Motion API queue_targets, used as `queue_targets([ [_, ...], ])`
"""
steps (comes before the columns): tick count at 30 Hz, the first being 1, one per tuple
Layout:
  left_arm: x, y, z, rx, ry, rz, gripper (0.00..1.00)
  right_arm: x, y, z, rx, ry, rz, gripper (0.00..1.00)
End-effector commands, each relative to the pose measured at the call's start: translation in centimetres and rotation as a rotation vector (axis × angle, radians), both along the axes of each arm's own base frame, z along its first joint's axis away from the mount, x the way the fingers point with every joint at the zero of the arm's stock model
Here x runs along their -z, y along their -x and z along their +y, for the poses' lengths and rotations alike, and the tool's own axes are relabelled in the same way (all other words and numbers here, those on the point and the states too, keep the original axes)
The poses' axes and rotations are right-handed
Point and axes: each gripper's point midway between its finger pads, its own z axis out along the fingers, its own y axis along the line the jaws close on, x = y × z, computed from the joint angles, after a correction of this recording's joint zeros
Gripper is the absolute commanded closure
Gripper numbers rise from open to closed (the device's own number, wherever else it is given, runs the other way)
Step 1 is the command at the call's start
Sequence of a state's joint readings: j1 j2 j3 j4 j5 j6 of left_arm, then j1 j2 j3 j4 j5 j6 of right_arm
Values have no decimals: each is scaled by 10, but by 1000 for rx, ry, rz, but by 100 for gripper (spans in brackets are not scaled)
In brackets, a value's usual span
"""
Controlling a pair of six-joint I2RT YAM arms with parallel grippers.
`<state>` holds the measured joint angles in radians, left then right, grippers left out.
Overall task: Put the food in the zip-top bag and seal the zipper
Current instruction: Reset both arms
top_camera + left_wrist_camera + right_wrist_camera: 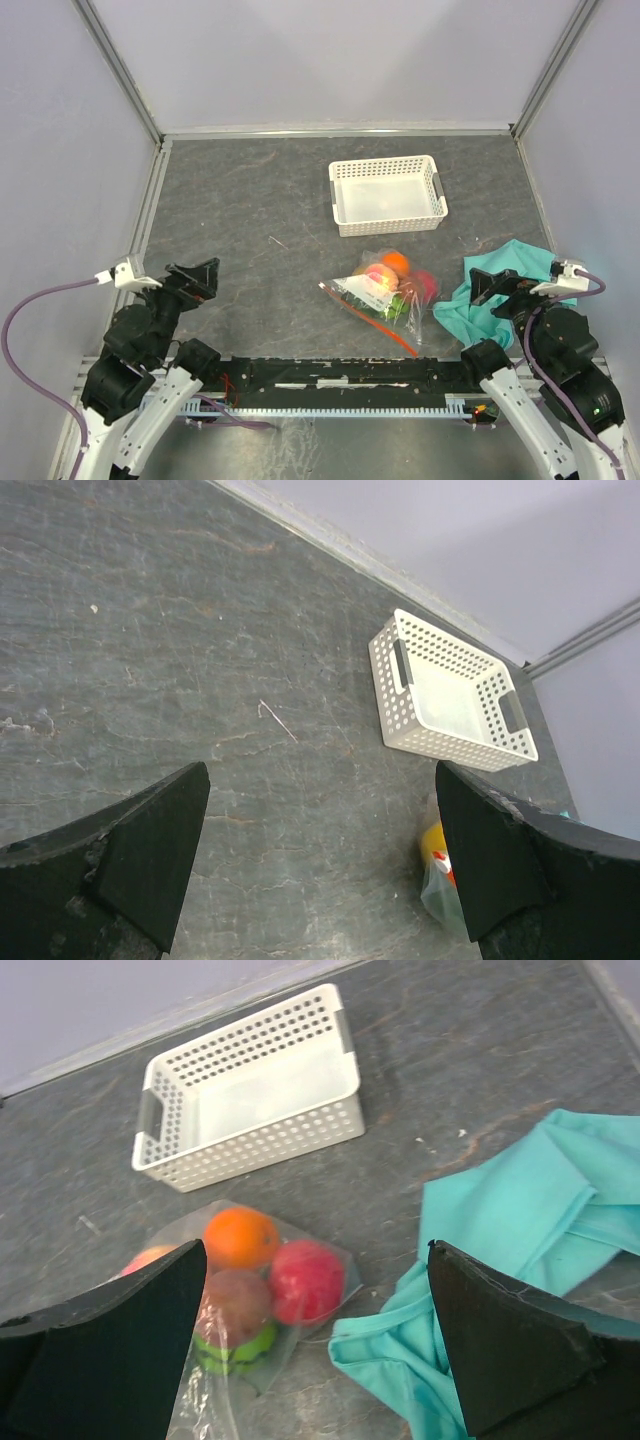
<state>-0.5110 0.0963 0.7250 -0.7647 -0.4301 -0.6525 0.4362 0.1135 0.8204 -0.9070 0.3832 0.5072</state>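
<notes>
The clear zip-top bag [385,300] lies on the table between the arms, with the toy fruits inside it: an orange [240,1237], a red apple [306,1280], a brown fruit [232,1305] and a green striped melon [235,1348] show through the plastic. Its red zipper strip [368,318] runs along the near-left edge. One end of the bag [445,885] shows in the left wrist view. My left gripper [197,279] is open and empty, well left of the bag. My right gripper [493,287] is open and empty, above the teal cloth, right of the bag.
An empty white perforated basket [387,194] stands beyond the bag, also in the left wrist view [450,695] and right wrist view [250,1085]. A crumpled teal cloth [505,285] lies right of the bag. Grey walls enclose the table.
</notes>
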Motion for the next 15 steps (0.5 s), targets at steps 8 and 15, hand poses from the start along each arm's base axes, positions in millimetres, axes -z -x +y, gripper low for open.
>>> queue_targets([
  [8, -7, 6, 34, -162, 26, -76, 0, 2, 0, -24, 115, 80, 22, 1],
  [15, -5, 5, 34, -166, 19, -73, 0, 1, 4, -31, 145, 69, 19, 1],
])
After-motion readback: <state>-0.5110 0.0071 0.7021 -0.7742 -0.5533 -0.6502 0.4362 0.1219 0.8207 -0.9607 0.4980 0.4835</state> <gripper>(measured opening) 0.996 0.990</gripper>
